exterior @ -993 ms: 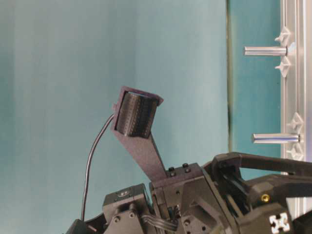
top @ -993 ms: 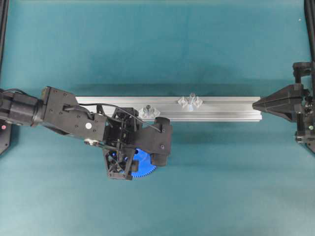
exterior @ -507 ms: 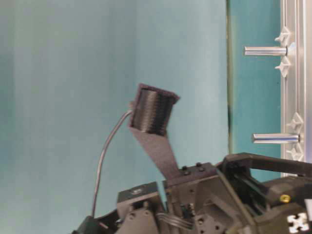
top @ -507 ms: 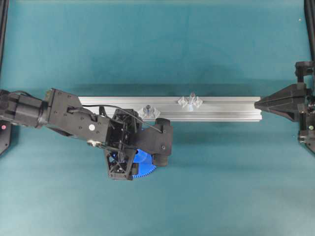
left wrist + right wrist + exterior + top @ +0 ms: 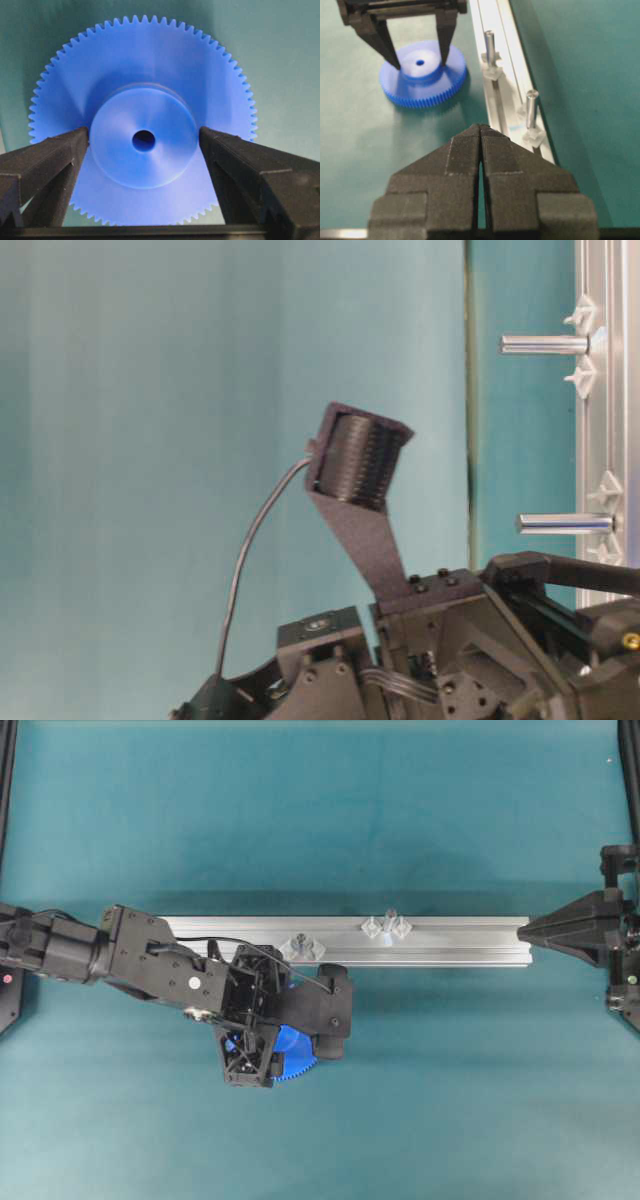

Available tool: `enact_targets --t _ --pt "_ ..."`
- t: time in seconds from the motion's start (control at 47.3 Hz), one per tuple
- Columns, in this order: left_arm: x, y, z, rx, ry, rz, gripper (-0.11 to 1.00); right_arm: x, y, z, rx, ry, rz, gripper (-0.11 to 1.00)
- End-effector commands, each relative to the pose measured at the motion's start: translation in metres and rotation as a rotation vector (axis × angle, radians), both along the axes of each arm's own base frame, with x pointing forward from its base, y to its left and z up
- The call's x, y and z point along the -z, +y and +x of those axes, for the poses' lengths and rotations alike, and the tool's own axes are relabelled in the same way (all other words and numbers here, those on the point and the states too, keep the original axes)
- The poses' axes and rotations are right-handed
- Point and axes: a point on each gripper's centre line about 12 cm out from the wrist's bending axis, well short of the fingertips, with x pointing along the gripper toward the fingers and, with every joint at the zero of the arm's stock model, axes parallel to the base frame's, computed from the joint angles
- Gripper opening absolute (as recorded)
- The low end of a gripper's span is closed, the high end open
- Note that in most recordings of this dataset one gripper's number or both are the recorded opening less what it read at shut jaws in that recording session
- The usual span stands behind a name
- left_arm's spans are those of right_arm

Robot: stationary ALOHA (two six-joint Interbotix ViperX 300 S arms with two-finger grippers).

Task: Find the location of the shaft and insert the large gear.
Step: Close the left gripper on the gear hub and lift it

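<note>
Gear orientation: large gear [image 5: 144, 125] lies flat, hub and bore upward. Left gripper [image 5: 144, 142] spread wide, fingers [image 5: 55, 155] straddling hub, nothing clamped.

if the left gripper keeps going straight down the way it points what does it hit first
Probably the bright blue toothed plastic gear: the open left gripper straddles its raised hub, so the fingertips would likely meet the gear's flat face.

text: none legible | labels: none | brands: none | numbers: none | signs: none on any surface in view
</note>
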Motion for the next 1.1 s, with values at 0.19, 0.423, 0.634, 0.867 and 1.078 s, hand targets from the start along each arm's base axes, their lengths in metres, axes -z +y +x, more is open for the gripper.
enact_targets --t 0.19,0.423,0.634,0.867,1.078 --pt "-0.008 -0.002 0.005 0.002 -0.035 -0.004 0.94 -0.003 0.000 0.002 0.005 -0.010 0.008 -0.02" --pt "-0.006 -0.003 0.005 0.001 -0.037 -0.005 0.94 -0.003 0.000 0.002 0.005 -0.010 0.010 -0.02" --pt "-0.003 -0.002 0.004 -0.002 -0.027 -0.005 0.94 -0.003 0.000 0.002 0.005 -0.010 0.010 -0.02" --pt "0.005 -0.002 0.001 -0.032 -0.003 -0.013 0.94 -0.003 0.000 0.002 0.005 -0.010 0.010 -0.02" --pt "0.015 -0.001 -0.002 -0.039 0.024 -0.011 0.92 -0.003 0.000 0.002 0.004 -0.005 0.008 -0.02"
